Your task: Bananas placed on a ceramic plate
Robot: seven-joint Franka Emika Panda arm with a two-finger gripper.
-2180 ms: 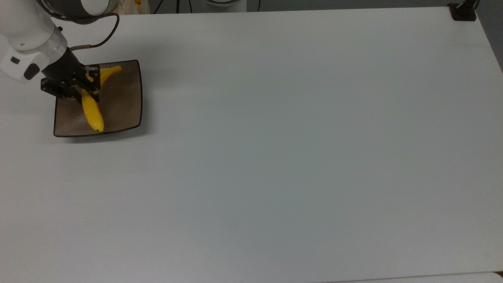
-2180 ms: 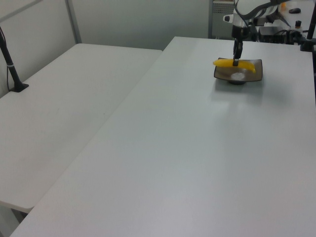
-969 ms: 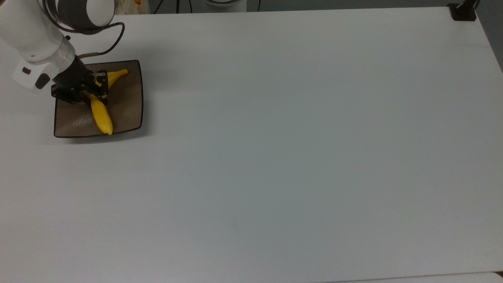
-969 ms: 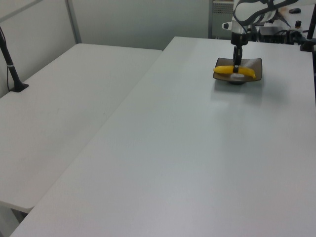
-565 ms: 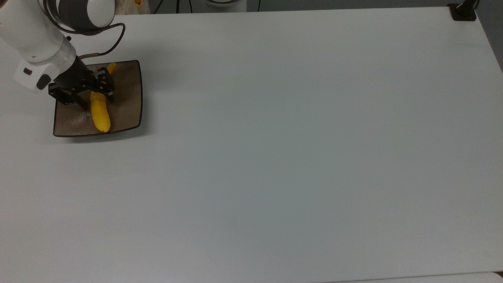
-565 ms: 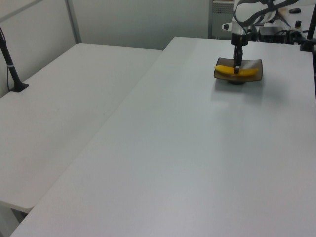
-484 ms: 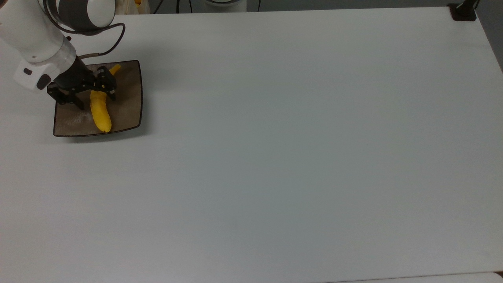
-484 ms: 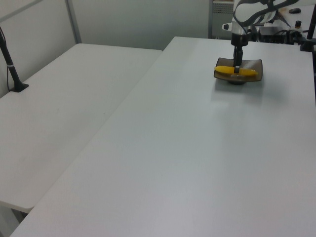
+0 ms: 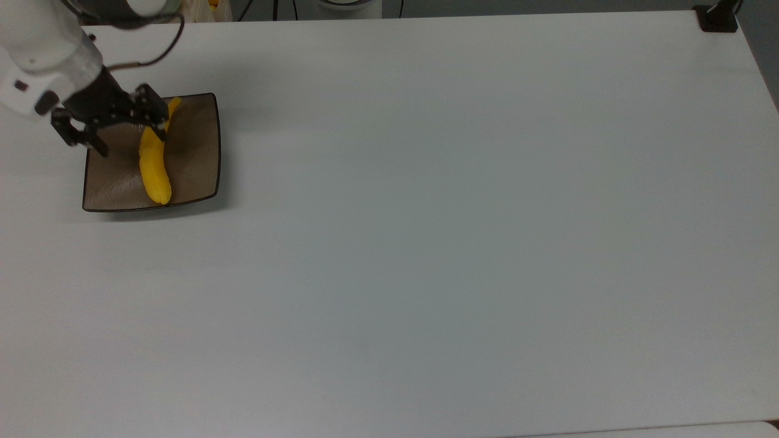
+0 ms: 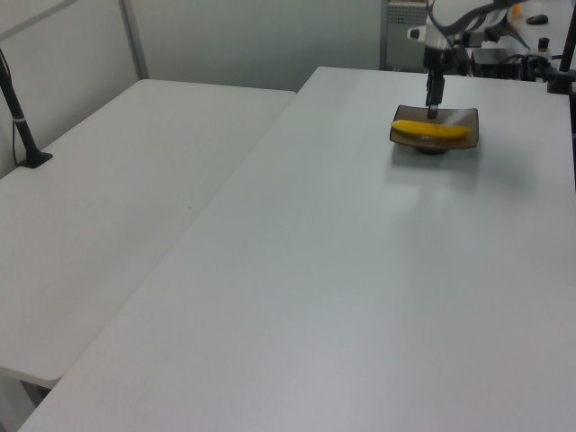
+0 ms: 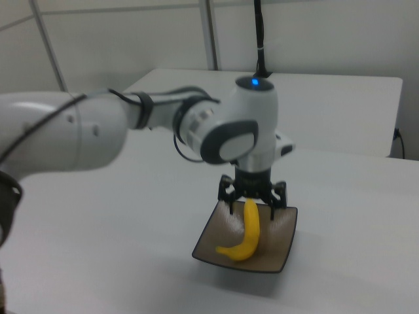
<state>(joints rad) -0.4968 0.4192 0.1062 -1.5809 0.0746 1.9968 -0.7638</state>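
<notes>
The yellow banana [image 9: 153, 165] lies lengthwise in the square brown plate [image 9: 196, 159] near the top view's upper left corner. My gripper [image 9: 130, 139] hangs open just above the banana's middle, one finger on each side, touching nothing. In the left view the banana [image 10: 432, 130] rests across the plate [image 10: 468, 139] with the gripper [image 10: 433, 110] lifted over it. In the right view the gripper [image 11: 252, 202] stands spread above the curved banana [image 11: 247, 234] on the plate [image 11: 281, 254].
The white table [image 9: 462, 231] stretches wide to the top view's right of the plate. A black clamp base [image 9: 718, 19] sits at its far right corner. A second table [image 10: 117, 189] with a black post [image 10: 22, 121] adjoins on the left view's left.
The gripper carried the banana down onto the plate, opened and let it go, then rose. The banana now lies flat.
</notes>
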